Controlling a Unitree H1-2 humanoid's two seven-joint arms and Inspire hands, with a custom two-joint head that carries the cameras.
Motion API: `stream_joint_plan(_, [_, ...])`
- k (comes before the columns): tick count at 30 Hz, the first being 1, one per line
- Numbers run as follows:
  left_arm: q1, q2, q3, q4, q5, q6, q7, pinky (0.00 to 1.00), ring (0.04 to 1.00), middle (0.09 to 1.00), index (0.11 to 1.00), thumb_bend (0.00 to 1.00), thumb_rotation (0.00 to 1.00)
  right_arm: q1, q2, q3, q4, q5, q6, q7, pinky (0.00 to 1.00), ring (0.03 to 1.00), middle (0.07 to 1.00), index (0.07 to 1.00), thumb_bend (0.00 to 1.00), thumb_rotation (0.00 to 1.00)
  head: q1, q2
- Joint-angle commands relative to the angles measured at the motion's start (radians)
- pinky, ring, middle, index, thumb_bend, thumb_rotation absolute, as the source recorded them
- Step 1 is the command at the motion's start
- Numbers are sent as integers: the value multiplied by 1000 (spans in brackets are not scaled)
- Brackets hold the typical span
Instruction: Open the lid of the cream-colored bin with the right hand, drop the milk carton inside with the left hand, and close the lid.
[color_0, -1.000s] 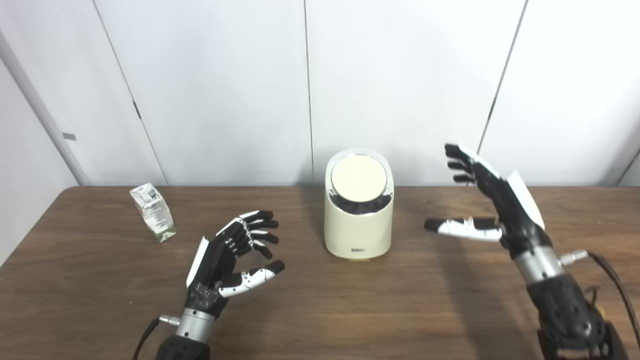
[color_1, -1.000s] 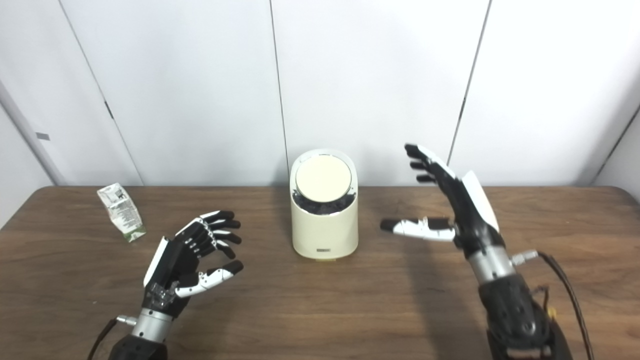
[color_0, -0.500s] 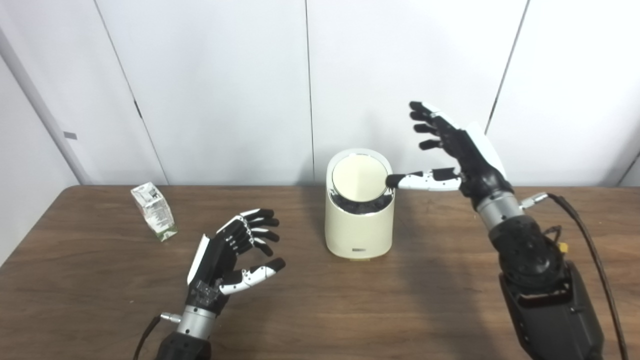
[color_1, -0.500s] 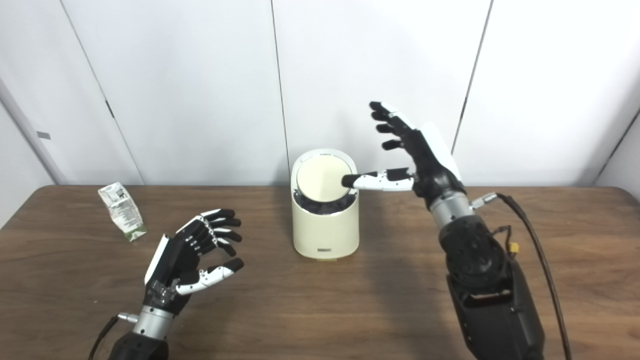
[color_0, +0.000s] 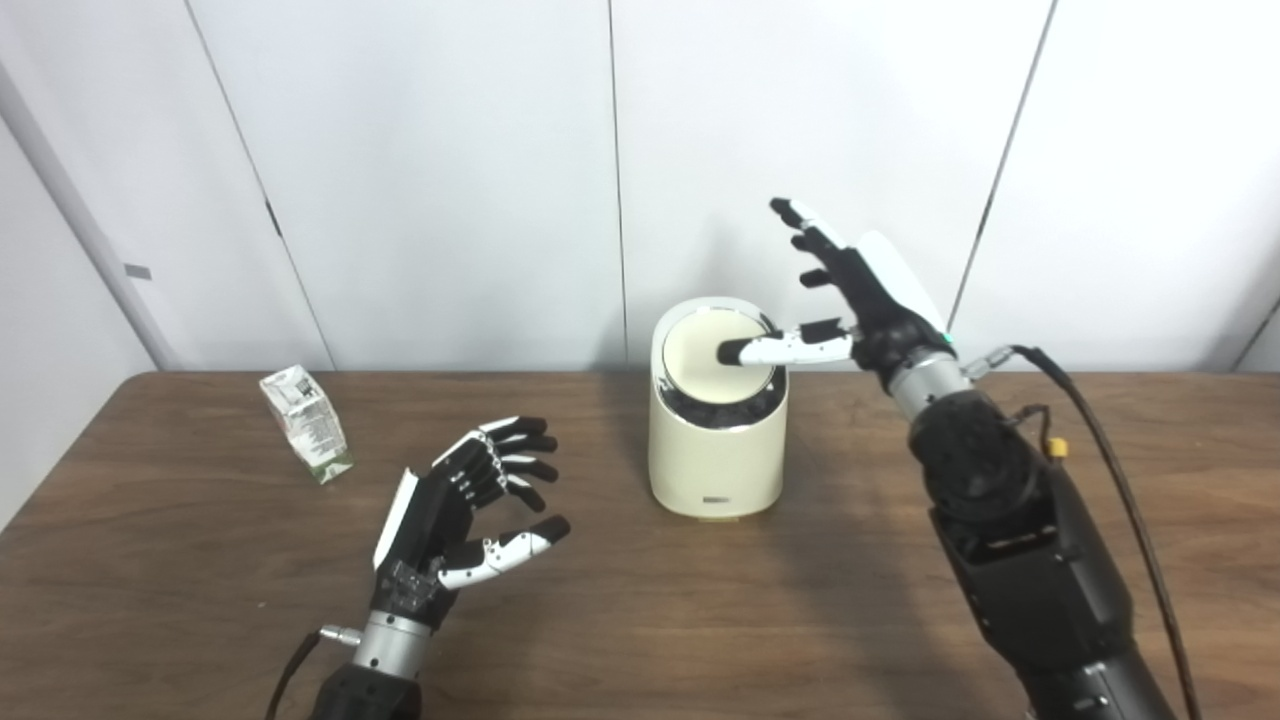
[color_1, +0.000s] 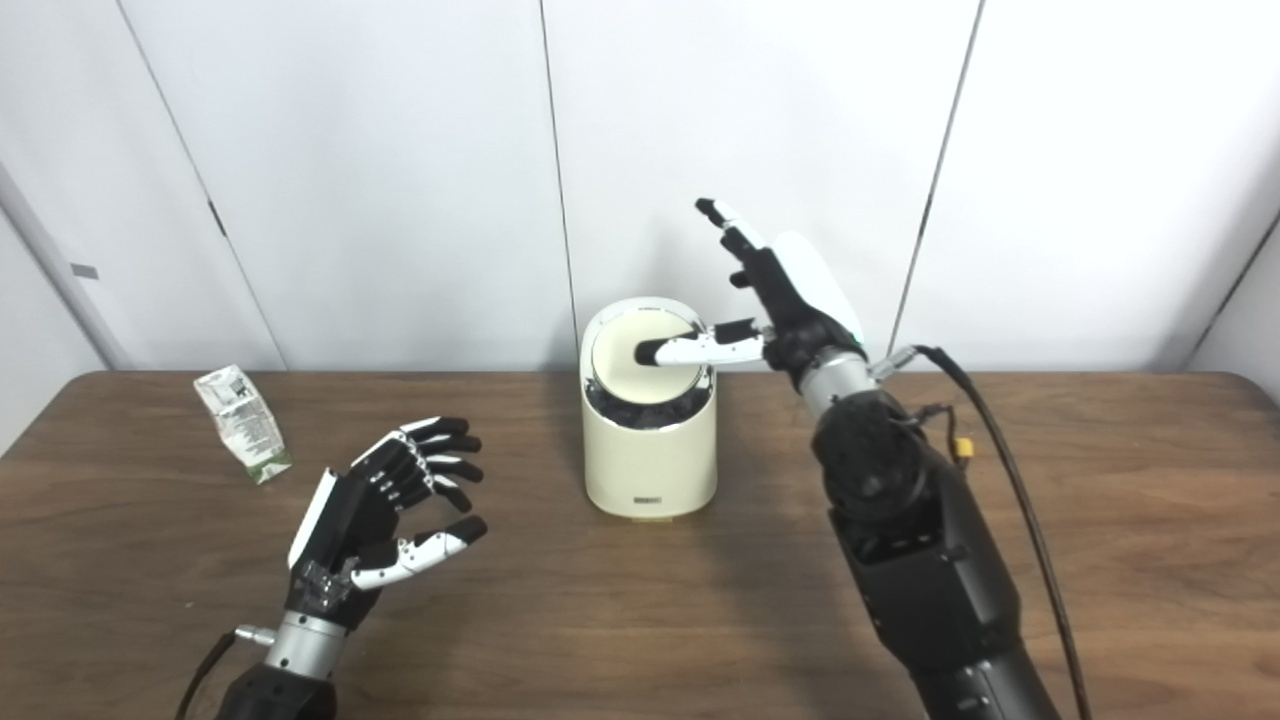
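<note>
While the right hand (color_0: 868, 300) is raised beside the bin (color_0: 716, 430), its fingers are spread and hold nothing; the thumb (color_0: 780, 350) reaches out flat over the round lid (color_0: 705, 358), tip at or just above the lid's surface, contact unclear. Hand is black with a glossy white back shell and white thumb segments. Lid is closed, matte cream disc tilted toward the viewer, ringed by a shiny chrome rim. Bin body is smooth, cream, rounded cylinder, standing mid-table toward the back edge. Left hand (color_0: 462, 505) hovers low over the dark wood-grain table (color_0: 640, 620), palm inward, fingers loosely curled apart, empty. Milk carton (color_0: 306, 423), small printed box with green base, stands tilted at far left, well apart from both hands.
</note>
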Motion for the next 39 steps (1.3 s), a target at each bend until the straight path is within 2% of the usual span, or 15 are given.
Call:
stream_joint_plan(1, [14, -9, -7, 21, 4, -12, 2, 467, 615, 714, 761, 670, 0, -65, -5, 6, 1, -24, -8, -13, 919, 974, 982, 985, 882, 416, 1, 1])
stream_joint_plan(7, [14, -11, -7, 25, -4, -21, -1, 464, 609, 712, 760, 660, 0, -83, -12, 30, 52, -58, -15, -21, 888, 966, 980, 985, 934, 461, 1, 3])
stream_joint_plan(13, [16, -14, -7, 22, -4, -12, 2, 468, 612, 710, 759, 672, 0, -91, -19, 44, 92, -86, -28, -30, 817, 954, 979, 987, 920, 414, 5, 2])
stream_joint_plan(20, [16, -12, -7, 23, -12, -12, -4, 471, 620, 718, 762, 666, 0, -90, -22, 38, 126, -73, -47, -29, 863, 985, 992, 994, 906, 354, 6, 4])
stream_joint_plan(26, [18, -10, -8, 19, -4, -14, -4, 470, 620, 721, 764, 661, 0, -87, -33, 45, 141, -84, -61, -34, 826, 968, 983, 989, 911, 344, 7, 7])
stream_joint_plan(39, [24, -12, -9, 9, -9, -7, -3, 474, 620, 717, 764, 669, 1, -73, -46, 73, 164, -116, -103, -61, 820, 951, 968, 979, 952, 330, 8, 14])
